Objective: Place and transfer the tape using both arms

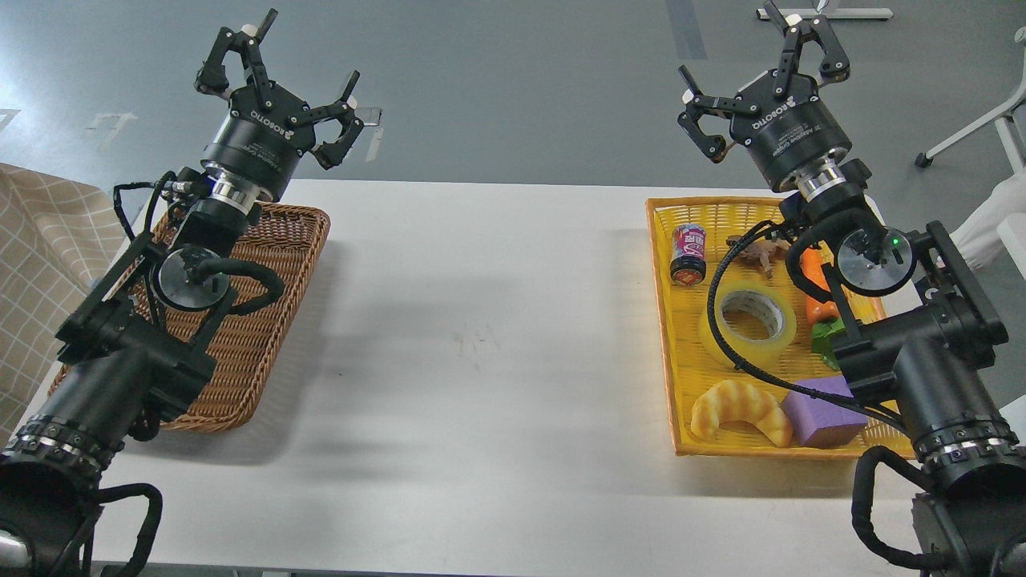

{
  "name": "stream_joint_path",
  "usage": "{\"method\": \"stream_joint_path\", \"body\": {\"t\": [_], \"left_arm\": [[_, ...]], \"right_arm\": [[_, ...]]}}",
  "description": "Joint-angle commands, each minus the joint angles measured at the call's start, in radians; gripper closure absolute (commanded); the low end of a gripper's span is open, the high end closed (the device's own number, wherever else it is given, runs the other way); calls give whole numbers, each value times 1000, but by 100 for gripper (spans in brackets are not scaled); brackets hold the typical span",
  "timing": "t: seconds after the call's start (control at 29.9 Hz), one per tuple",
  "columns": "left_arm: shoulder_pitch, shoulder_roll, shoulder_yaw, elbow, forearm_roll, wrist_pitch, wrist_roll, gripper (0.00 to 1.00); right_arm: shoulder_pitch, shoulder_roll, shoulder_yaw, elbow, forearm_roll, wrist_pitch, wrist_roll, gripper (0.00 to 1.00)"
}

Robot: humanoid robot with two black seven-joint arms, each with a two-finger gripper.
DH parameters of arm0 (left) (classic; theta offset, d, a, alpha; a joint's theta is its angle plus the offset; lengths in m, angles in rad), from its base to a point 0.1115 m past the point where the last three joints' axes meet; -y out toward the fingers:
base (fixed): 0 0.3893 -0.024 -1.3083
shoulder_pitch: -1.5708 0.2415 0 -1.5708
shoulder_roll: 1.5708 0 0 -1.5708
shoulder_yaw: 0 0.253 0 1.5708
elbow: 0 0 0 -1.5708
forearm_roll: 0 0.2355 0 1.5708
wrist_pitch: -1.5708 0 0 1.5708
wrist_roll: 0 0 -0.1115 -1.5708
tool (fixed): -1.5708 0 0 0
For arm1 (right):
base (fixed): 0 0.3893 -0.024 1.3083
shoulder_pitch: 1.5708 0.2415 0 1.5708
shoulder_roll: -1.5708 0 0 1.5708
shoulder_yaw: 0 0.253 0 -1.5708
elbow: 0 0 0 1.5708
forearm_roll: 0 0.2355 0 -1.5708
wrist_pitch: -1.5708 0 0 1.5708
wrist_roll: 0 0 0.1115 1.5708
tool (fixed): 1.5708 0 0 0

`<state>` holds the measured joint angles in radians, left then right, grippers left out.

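Note:
The tape point(749, 322), a wide yellowish translucent roll with a pale core, lies flat in the middle of the yellow basket point(681, 401) at the right of the table. My right gripper point(761, 76) is raised above the basket's far edge, open, with nothing between its fingers. A black cable from the right arm crosses in front of the roll. On the left, my left gripper point(282, 76) hangs open and empty above the far end of the brown wicker basket point(240, 353).
Beside the tape the yellow basket holds a small printed can point(688, 254), a croissant point(741, 411), a purple block point(819, 414), an orange and green item point(822, 316) and a small brown thing point(753, 250). White table point(481, 336) between the baskets. Chair legs point(970, 128) at the far right.

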<state>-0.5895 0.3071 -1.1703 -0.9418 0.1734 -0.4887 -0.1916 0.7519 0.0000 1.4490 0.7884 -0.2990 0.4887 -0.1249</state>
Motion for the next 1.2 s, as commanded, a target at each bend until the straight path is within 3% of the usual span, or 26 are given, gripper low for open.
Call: {"method": "stream_joint_path", "body": {"t": [0.0, 1.17], "left_arm": [[-1, 0, -2, 1, -2, 0, -3, 2], [-6, 0, -5, -11, -5, 0, -6, 2]], "right_arm": [[3, 0, -6, 2, 0, 0, 1, 0], [4, 0, -85, 12, -8, 0, 10, 0]]}}
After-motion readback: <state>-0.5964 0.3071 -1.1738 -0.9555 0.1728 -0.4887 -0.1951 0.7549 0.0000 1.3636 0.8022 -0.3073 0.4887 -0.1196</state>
